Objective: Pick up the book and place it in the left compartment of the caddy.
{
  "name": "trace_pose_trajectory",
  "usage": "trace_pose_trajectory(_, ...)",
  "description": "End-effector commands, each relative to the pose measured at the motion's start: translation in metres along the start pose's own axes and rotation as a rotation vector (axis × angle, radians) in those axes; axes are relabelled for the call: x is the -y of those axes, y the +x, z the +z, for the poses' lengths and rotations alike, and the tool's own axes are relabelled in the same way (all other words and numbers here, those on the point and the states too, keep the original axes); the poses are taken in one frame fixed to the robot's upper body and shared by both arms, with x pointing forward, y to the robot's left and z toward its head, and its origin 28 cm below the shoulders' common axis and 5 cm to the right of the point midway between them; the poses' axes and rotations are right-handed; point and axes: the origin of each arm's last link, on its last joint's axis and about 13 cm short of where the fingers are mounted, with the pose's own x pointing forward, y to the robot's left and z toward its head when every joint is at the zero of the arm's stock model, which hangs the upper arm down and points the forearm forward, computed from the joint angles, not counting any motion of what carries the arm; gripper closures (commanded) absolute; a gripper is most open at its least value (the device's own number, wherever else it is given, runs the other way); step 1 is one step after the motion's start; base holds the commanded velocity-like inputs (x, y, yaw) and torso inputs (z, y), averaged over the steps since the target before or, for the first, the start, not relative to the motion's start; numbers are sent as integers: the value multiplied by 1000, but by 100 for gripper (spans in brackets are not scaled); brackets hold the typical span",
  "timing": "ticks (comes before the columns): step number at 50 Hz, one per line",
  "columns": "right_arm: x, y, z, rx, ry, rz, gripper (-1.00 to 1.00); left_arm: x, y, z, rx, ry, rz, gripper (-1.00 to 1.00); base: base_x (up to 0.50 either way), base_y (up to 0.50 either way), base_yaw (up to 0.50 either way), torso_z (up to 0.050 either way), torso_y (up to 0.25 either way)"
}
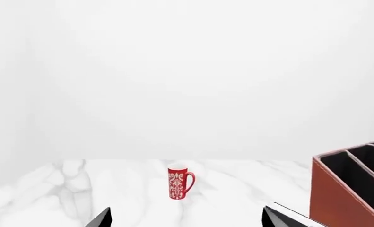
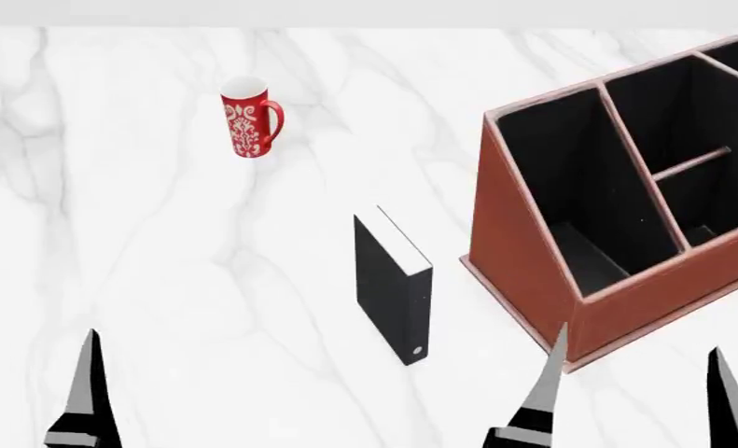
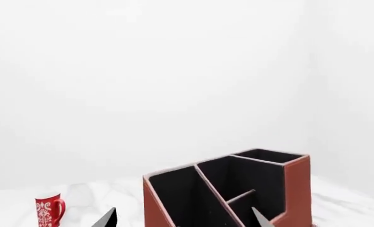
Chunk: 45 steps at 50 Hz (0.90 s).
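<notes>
**Book standing untouched beside the caddy**

The book (image 2: 394, 285) is standing upright on the marble table (image 2: 157, 280), near its middle, spine facing the near edge and page edges on top. It is sitting just beside the caddy (image 2: 536, 271), apart from it, on the side of the left compartment (image 2: 562, 177), which is lying open and dark-lined. The caddy is occupying the table's right side, reaching toward the far right corner. A red mug (image 2: 250, 121) is standing toward the far edge, well apart from the book.

The left gripper (image 1: 187, 218) is hovering over the near edge with its fingers spread wide, gripping nothing. The right gripper (image 2: 633, 397) is hanging by the caddy's near corner, likewise spread and empty.
</notes>
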Motion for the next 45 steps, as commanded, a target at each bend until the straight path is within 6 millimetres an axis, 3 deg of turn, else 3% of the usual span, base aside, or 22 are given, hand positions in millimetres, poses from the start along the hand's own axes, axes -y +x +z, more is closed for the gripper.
trace_pose_trajectory(1, 15, -5, 19, 55, -13, -78, -100, -4, -4, 22, 64, -2, 13, -100, 0, 0, 0, 0, 0)
trace_pose_trajectory(18, 28, -9, 22, 67, -10, -223, -100, -4, -5, 28, 82, -2, 11, -100, 0, 0, 0, 0, 0)
trace_pose_trajectory(30, 25, -6, 19, 33, -29, -213, -100, -4, -5, 29, 87, -3, 14, -100, 3, 0, 0, 0, 0)
trace_pose_trajectory(45, 23, -5, 20, 26, -31, -190, -100, -4, -6, 31, 92, -12, 11, -100, 488, -36, 0, 0, 0)
